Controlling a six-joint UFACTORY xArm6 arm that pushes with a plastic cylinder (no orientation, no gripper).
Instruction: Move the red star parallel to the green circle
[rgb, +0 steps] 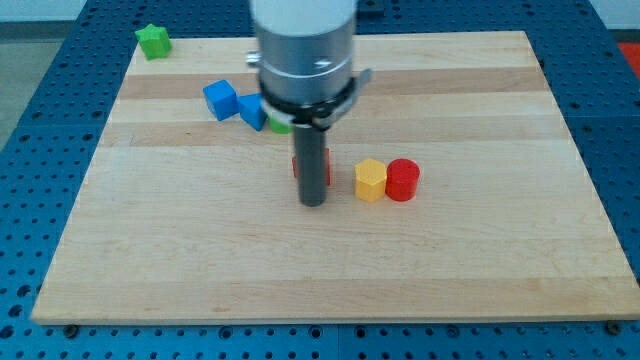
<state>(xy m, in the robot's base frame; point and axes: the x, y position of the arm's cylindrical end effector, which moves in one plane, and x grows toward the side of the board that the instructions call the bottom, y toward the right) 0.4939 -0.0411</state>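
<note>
The red star (298, 167) lies near the board's middle, almost wholly hidden behind my rod; only red slivers show at the rod's two sides. My tip (313, 203) rests on the board just below the star, toward the view's bottom. The green circle (280, 126) is a small green patch above the star, mostly hidden under the arm's grey body.
A yellow hexagon (370, 180) and a red cylinder (402, 179) sit side by side right of my tip. A blue cube (220, 99) and another blue block (252, 111) lie at the upper left. A green star (153, 41) sits at the wooden board's (480, 250) top-left corner.
</note>
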